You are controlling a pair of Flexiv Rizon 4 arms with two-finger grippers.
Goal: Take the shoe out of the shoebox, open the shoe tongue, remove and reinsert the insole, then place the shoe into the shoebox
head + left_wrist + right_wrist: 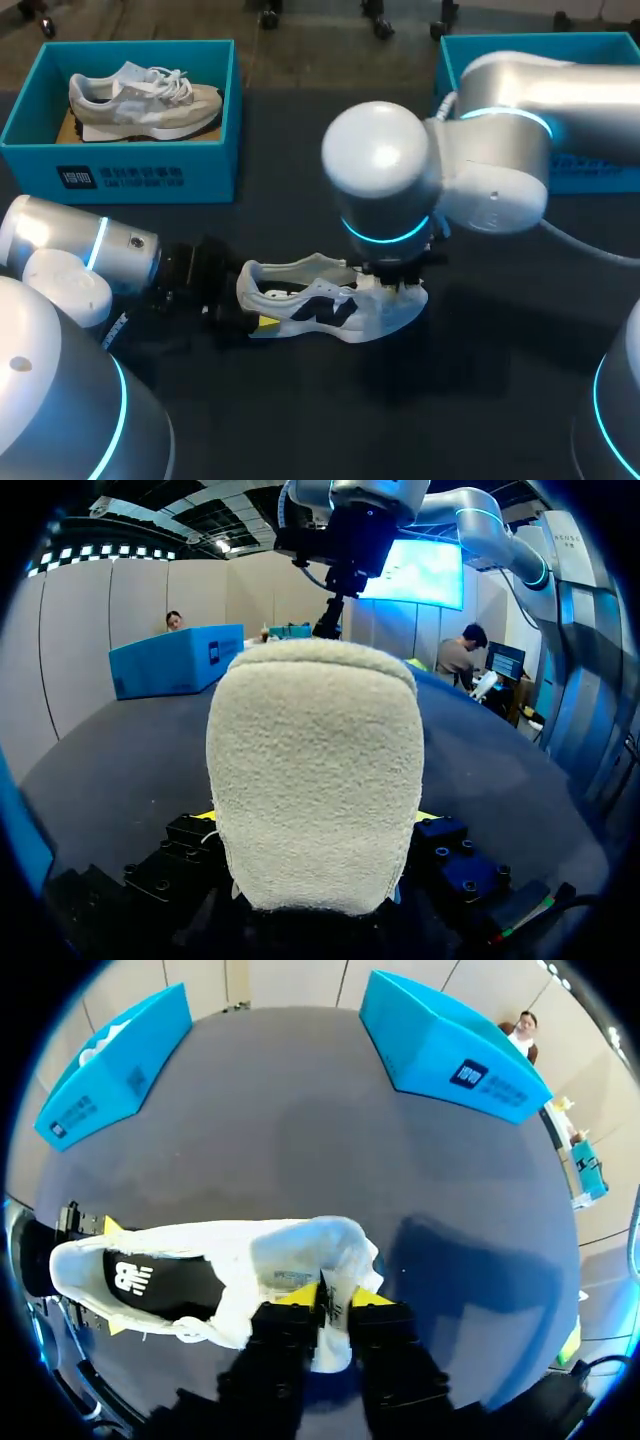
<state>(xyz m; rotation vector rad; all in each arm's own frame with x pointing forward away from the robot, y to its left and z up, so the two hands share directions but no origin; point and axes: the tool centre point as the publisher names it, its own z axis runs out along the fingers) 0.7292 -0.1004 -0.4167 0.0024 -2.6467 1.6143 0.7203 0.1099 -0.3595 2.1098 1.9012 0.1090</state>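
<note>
Two shoes [330, 303] [140, 100], two shoeboxes [120, 165] [600, 175].

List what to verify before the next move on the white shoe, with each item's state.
1. White shoe out of its box, on the table: ok.
2. Left tool shut on the heel, a yellow tip at each side: ok.
3. Right tool pinching the tongue: ok.
4. Insole lying flat inside: cannot tell.
5. Right shoebox free to receive the shoe: cannot tell, the right arm hides its inside.
6. Left shoebox free: not ok, a beige shoe lies in it.
</note>
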